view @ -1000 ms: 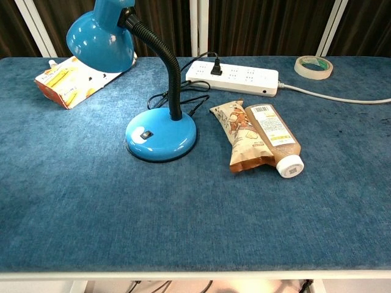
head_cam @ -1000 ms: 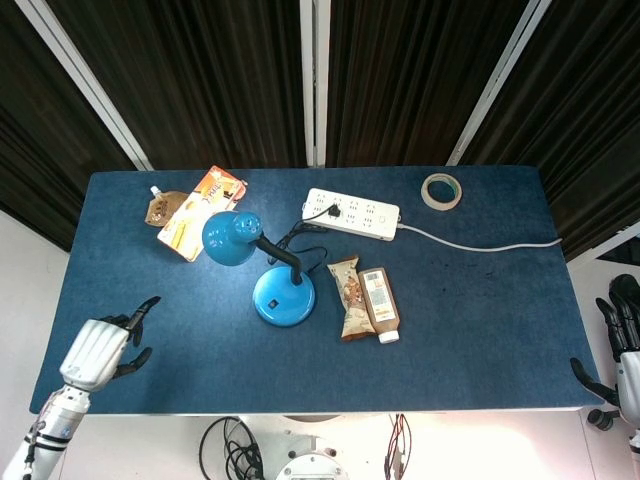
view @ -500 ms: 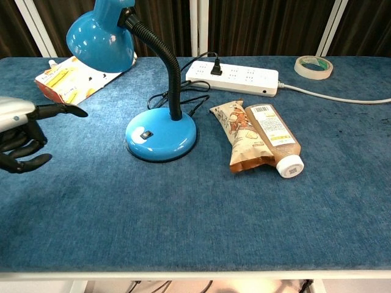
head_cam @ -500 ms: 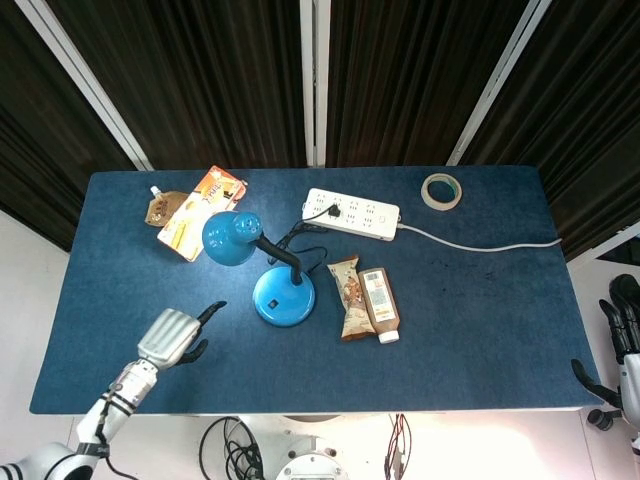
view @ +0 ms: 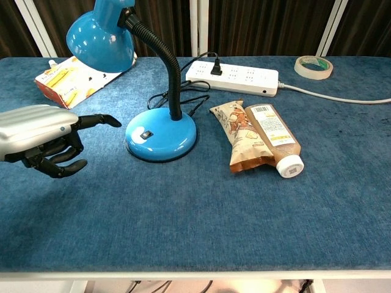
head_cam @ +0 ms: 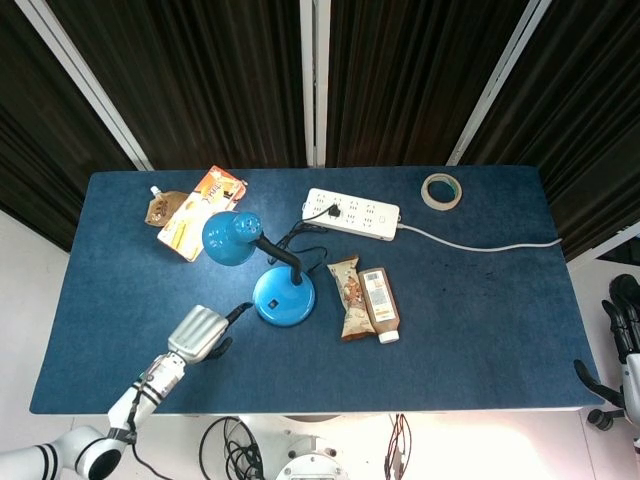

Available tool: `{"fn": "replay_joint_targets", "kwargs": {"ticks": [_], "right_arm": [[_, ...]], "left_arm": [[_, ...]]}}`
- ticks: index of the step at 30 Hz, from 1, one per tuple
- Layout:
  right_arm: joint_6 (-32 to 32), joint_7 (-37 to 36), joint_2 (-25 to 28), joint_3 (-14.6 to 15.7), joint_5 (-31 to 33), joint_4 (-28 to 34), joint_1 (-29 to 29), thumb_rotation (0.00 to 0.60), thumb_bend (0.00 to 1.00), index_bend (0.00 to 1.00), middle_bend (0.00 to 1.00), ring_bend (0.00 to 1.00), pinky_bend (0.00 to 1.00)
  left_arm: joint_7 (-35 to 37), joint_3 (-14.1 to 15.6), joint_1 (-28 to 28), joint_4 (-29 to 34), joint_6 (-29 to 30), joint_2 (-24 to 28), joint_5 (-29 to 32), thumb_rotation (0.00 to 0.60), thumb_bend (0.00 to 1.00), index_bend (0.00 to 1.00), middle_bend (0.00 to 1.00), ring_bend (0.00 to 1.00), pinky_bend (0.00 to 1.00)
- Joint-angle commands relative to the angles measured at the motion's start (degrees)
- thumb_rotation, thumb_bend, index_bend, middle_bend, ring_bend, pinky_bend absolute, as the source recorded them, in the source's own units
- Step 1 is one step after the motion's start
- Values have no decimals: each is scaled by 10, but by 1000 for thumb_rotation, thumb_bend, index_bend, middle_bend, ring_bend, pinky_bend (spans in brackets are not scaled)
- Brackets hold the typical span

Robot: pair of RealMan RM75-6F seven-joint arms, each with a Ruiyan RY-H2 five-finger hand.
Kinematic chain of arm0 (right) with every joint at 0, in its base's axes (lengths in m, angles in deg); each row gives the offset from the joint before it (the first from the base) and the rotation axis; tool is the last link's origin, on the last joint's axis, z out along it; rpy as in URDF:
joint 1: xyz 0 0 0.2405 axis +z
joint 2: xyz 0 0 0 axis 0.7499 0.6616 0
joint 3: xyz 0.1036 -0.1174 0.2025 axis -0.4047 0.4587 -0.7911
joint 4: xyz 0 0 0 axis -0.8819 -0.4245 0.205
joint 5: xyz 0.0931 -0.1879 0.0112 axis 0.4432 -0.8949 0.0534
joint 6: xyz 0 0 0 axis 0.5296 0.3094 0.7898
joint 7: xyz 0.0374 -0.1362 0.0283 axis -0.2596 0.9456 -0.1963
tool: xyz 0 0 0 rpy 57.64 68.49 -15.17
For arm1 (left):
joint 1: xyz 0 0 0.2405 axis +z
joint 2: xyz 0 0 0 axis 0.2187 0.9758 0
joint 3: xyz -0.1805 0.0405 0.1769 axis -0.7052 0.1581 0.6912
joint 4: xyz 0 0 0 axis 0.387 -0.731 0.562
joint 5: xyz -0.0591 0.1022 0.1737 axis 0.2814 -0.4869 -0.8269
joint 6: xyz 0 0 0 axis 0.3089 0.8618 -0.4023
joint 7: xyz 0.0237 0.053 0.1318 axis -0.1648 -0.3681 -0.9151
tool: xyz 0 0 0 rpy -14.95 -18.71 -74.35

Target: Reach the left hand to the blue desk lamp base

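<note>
Lamp base: we see the round glossy blue desk lamp base (view: 161,135) mid-table, touching nothing.
Left hand (view: 43,135): near it, one finger extended, others curled, empty.
Risk: we judge overshoot shoves the base into its black power cord (view: 183,97).

Counted on table (head_cam: 480,300): one blue desk lamp (head_cam: 282,296); one white power strip (head_cam: 351,214) with one plug inserted; one tape roll (head_cam: 441,190); one orange box (head_cam: 200,212); one small brown pouch (head_cam: 163,206); one snack bag (head_cam: 350,297); one brown bottle (head_cam: 379,303), lying flat. Two robot hands: left hand (head_cam: 199,333), right hand (head_cam: 622,340).
</note>
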Motion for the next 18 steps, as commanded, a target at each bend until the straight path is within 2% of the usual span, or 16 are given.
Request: {"fn": "replay_joint_targets", "kwargs": {"ticks": [1,18], "right_arm": [[-1,-3,0,0,1,-2,0,600,195,0,0,0,0],[-9,-26,-4,1,9,-23,-2,600,199,0,0,0,0]], "left_arm": [[-4,-3,-9,-6,-8,-7,7,600,464,110,846,813,846],[-25,-5,-46,-28,-26,-39,28,600,472,110,849,816,846]]}}
